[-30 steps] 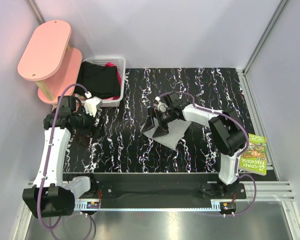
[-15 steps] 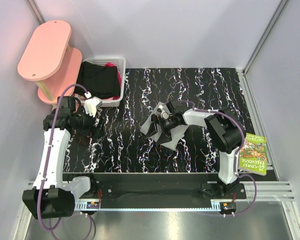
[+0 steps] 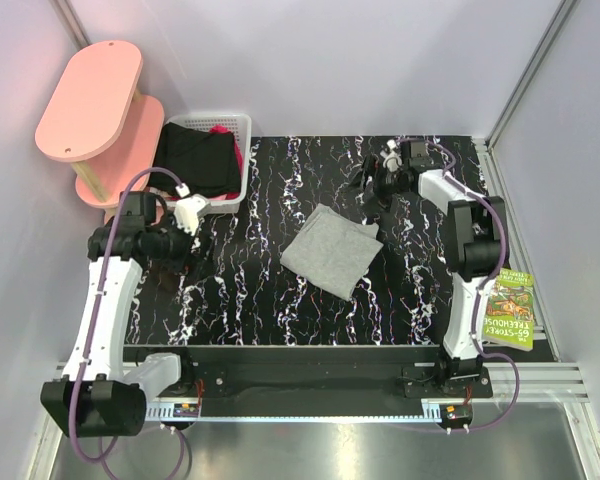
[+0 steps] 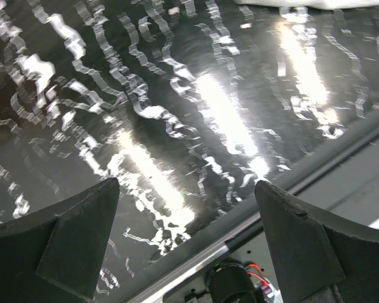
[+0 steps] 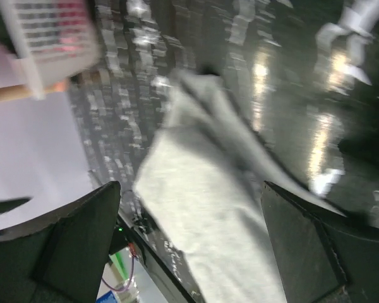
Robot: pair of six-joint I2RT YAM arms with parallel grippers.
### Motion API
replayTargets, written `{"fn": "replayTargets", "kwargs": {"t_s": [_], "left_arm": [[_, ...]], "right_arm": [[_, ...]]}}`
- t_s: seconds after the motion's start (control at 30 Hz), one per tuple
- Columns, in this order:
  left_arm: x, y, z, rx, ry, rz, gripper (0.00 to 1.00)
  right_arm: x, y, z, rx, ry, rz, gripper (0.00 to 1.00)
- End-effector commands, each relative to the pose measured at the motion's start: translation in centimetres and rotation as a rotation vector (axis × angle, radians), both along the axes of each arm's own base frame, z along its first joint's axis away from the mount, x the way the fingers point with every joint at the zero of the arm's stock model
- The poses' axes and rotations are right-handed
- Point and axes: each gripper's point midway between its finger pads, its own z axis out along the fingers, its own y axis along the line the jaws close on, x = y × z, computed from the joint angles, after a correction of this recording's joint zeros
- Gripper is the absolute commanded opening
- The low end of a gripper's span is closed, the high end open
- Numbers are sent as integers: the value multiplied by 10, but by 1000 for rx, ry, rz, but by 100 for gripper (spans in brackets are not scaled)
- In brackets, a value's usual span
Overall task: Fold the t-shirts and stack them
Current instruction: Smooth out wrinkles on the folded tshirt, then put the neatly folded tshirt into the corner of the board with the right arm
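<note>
One grey t-shirt (image 3: 330, 250) lies folded on the bench (image 3: 270, 310), both arms' jaws spread empty; right gripper should next pinch the grey t-shirt by one edge.

Bright, even overhead light; streaky glare on the glossy table (image 4: 227, 126); motion-blurred right wrist view.

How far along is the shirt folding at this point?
Done: one grey shirt lies on the table, apparently folded into a compact rectangle. In hand: nothing. The left hand and right hand are both open and empty, with the left over bare tabletop. Left: the black garment and magenta cloth sit in the basket, so nothing is stacked yet.
</note>
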Motion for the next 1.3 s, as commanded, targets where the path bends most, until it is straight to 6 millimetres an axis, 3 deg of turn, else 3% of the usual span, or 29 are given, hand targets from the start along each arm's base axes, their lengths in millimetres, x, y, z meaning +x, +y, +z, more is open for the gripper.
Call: {"fn": "replayTargets", "kwargs": {"t_s": [0.0, 0.13, 0.27, 0.5, 0.73, 0.97, 1.17, 1.27], "left_arm": [[8, -38, 23, -85, -19, -107, 95], [22, -59, 14, -71, 44, -147, 97], [27, -76, 18, -77, 31, -182, 97], [28, -76, 18, -35, 9, -199, 98], [23, -72, 25, -21, -24, -194, 99], [22, -67, 33, -6, -54, -182, 99], [21, -64, 42, 3, -77, -170, 99], [21, -60, 44, 22, -93, -159, 99]], "right_arm": [[2, -11, -37, -90, 71, -8, 100], [6, -22, -45, -147, 72, -17, 100], [7, -41, -57, -168, 97, -41, 100], [-22, -46, -84, -168, 178, -20, 100], [-59, -12, -89, -129, 219, 69, 100], [-129, 42, -109, -137, 282, 251, 100], [-156, 48, -134, -177, 351, 267, 100], [-164, 47, -144, -209, 369, 264, 92]]}}
